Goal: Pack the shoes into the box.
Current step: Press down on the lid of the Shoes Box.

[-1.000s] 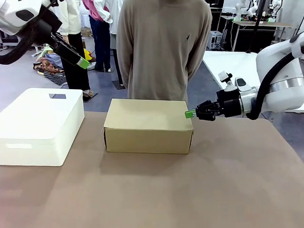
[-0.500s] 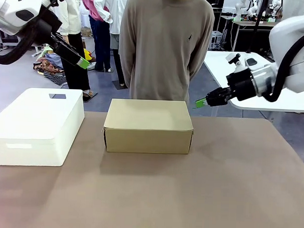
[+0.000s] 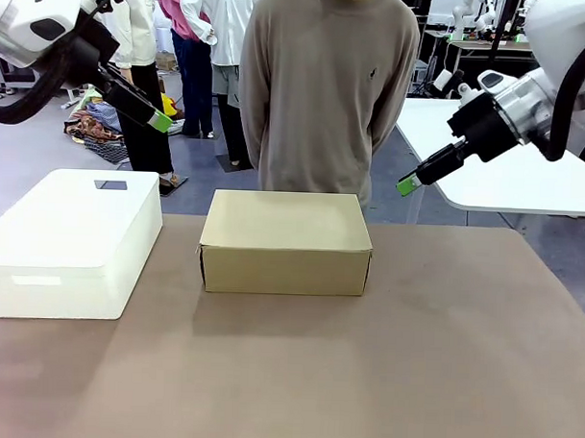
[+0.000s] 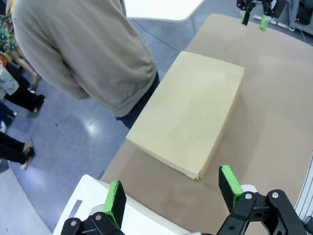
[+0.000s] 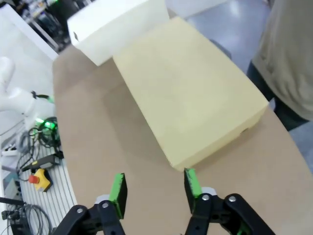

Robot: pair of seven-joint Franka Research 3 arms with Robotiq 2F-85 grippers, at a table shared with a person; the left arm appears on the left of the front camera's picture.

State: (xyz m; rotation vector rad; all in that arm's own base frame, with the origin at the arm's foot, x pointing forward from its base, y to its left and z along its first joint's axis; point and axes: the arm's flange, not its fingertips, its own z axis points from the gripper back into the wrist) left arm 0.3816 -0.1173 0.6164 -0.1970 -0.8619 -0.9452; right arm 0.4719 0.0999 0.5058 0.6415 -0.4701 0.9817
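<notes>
Cardboard box (image 3: 286, 242) sits lid-down and fully closed mid-table (image 3: 412, 377), long side facing the robot, a person (image 3: 326, 86) standing right behind its far edge, hands behind the back. Shoes can't be seen, so can't confirm from these views that they're inside; judging by the closed lid, packing looks done or nearly so. Risks from here: the flap is only resting, nothing visibly holds it, so any brush from a tool on a low pass could pop it or skid the light box toward the person or into the white box (image 3: 73, 242) on its left. Right tool (image 3: 406, 186) is the closer hazard, up in the air off the box's right far corner, clear of it, tip angled down toward the table; its wrist view shows the box corner just ahead of the pads, jaws partly spread with nothing between them. Left tool (image 3: 160, 121) is high and well off to the left, above the far side of the white box, jaws spread wide and empty; from its wrist view (image 4: 171, 198) the cardboard box lies well ahead, with the right tool beyond it at the far end
</notes>
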